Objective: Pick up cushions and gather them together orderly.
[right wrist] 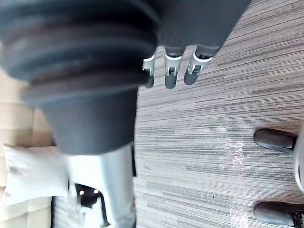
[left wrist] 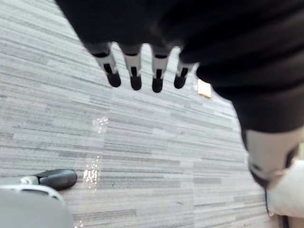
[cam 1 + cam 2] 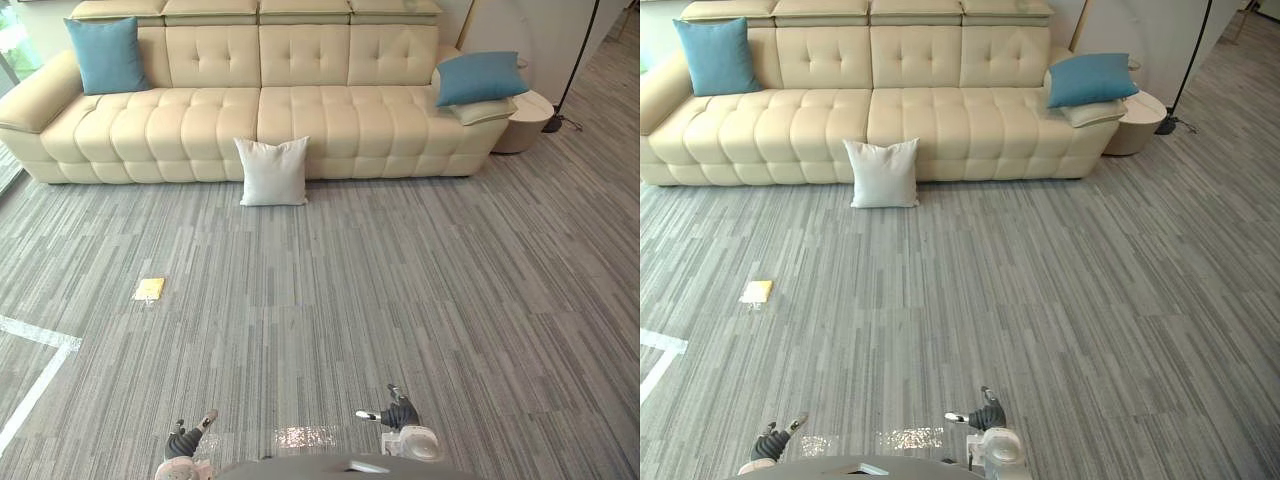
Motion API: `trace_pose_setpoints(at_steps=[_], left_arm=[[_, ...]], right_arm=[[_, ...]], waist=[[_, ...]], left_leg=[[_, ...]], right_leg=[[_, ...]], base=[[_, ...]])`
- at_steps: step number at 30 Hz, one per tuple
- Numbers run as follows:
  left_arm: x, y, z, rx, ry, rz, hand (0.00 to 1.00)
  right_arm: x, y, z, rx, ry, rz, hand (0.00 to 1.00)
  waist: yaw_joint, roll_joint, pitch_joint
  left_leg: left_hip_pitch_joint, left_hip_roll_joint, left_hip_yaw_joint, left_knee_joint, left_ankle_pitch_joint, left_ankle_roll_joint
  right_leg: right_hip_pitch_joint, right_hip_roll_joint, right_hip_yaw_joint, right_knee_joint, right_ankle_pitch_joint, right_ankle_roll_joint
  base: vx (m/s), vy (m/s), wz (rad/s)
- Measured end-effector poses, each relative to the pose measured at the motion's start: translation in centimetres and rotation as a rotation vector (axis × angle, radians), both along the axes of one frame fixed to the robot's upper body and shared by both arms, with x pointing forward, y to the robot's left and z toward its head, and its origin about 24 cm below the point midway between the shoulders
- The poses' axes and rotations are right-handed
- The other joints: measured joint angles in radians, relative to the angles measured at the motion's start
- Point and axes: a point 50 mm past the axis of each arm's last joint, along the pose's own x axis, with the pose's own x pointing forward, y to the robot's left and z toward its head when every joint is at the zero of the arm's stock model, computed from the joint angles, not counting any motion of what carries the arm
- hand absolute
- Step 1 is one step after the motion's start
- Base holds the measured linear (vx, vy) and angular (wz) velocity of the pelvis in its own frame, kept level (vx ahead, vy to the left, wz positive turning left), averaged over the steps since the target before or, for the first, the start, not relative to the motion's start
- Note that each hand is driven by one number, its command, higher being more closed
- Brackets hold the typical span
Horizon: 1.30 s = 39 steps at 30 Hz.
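- Both hands hang lowest in the head views, the left hand point(image 3: 186, 441) and the right hand point(image 3: 401, 413), fingers straight and relaxed, holding nothing, well apart from every cushion.
- Nearest of the targets, the white cushion point(image 3: 272, 171) stands on the carpet point(image 3: 420, 280), leaning against the front of the sofa point(image 3: 330, 110); a one-handed pinch at its top edge could let it sag and slip.
- At opposite ends of the seat sit the left blue cushion point(image 3: 107, 54) and the right blue cushion point(image 3: 480, 77), the latter atop a cream cushion point(image 3: 485, 111); a careless lift could drag that one off.
- Left of the straight path lies a flat yellow object point(image 3: 149, 289) on the carpet; stepping on it risks a slip.
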Motion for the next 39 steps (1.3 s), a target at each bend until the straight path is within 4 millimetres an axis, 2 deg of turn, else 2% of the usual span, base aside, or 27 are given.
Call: trace_pose_setpoints(at_steps=[6, 7, 12, 27, 39], left_arm=[[0.0, 0.0, -0.1, -0.023, -0.001, 0.016, 0.00], [-0.2, 0.0, -0.1, -0.025, 0.001, 0.019, 0.00], [-0.7, 0.1, -0.4, -0.032, 0.025, 0.019, 0.00], [-1.3, 0.2, -0.7, -0.055, 0.064, -0.019, 0.00], [-0.8, 0.2, -0.7, -0.034, 0.073, -0.101, 0.00]], right_arm=[[-1.0, -1.2, -0.7, 0.002, 0.064, -0.091, 0.00], [-1.6, -1.4, -1.0, 0.015, 0.086, -0.131, 0.00], [-1.9, -1.7, -1.2, 0.013, 0.109, -0.182, 0.00], [-1.8, -2.2, -1.4, 0.027, 0.128, -0.238, 0.00], [-1.6, -2.2, -1.5, 0.027, 0.138, -0.230, 0.00]], waist=[[-0.001, 0.003, 0.020], [-0.003, 0.002, 0.026], [-0.002, 0.002, 0.028], [-0.003, 0.007, 0.048], [-0.005, 0.006, 0.061]], left_leg=[[-0.001, -0.004, -0.016, -0.004, 0.012, 0.007], [0.001, -0.005, -0.021, -0.004, 0.014, 0.007], [0.002, -0.005, -0.023, -0.010, 0.017, 0.007], [0.003, -0.007, -0.028, -0.011, 0.017, 0.007], [0.001, -0.006, -0.026, -0.011, 0.018, 0.006]], right_leg=[[0.000, -0.004, -0.014, 0.006, 0.005, 0.002], [0.003, -0.005, -0.015, 0.006, 0.006, 0.002], [0.005, -0.004, -0.016, 0.003, 0.008, 0.000], [0.012, -0.005, -0.034, -0.001, 0.009, 0.001], [0.010, -0.005, -0.033, -0.001, 0.009, 0.001]], base=[[-0.08, -0.011, 0.07], [-0.07, -0.008, 0.07], [-0.05, -0.014, 0.02], [-0.02, -0.007, 0.01], [-0.01, -0.005, 0.00]])
